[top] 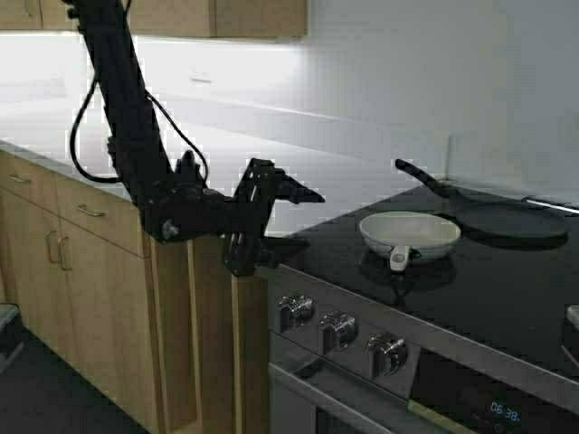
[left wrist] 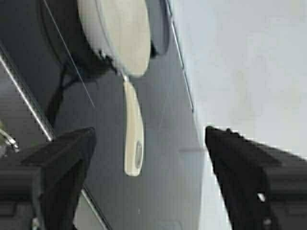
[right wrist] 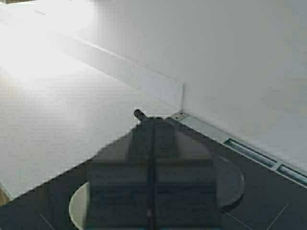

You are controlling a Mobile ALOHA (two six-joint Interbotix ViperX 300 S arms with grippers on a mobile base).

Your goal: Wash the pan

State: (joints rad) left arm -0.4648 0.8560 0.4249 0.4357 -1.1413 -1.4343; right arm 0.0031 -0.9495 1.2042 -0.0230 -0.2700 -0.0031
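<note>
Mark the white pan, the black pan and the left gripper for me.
white pan [top: 410, 231]: high view, on its cream inside.
black pan [top: 511, 220]: high view, on its flat dark surface.
left gripper [top: 303, 193]: high view, between its open fingertips.

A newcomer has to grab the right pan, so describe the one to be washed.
Start at the black glass stovetop to the right of the white counter. Two pans sit on it; take the pan nearer the front edge, above the knobs. It is small, round and cream-white with a short pale handle, unlike the flat black pan behind it.
</note>
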